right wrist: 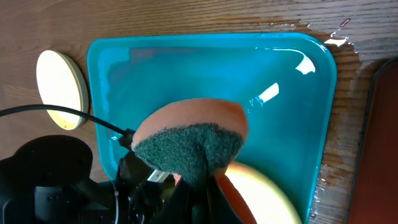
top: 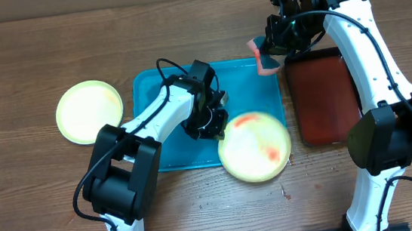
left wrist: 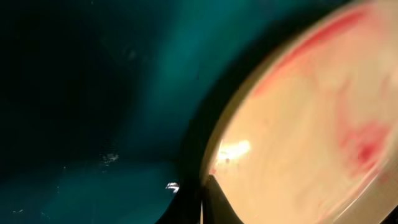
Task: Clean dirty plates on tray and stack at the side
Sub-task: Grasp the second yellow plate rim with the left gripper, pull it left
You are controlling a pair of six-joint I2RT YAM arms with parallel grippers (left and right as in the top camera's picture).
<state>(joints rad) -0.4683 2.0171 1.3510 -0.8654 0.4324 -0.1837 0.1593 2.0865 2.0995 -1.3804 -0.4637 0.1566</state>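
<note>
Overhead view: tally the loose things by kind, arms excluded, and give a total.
Plates: 2, clean plate, smeared plate
Trays: 2, teal tray, dark red tray
Sponges: 1, the sponge
Total: 5

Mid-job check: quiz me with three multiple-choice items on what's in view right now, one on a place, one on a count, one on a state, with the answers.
1. Where is the clean plate?
A. on the table, left of the teal tray
B. inside that tray
C. held in the air

2. How many plates show in the overhead view?
A. one
B. two
C. four

3. What state is the right gripper in?
A. open and empty
B. shut on a sponge
C. shut on a plate

Answers:
1 A: it lies on bare wood beside the tray.
2 B: the clean one plus the red-smeared plate.
3 B: the sponge is pinched between its fingers.
</note>
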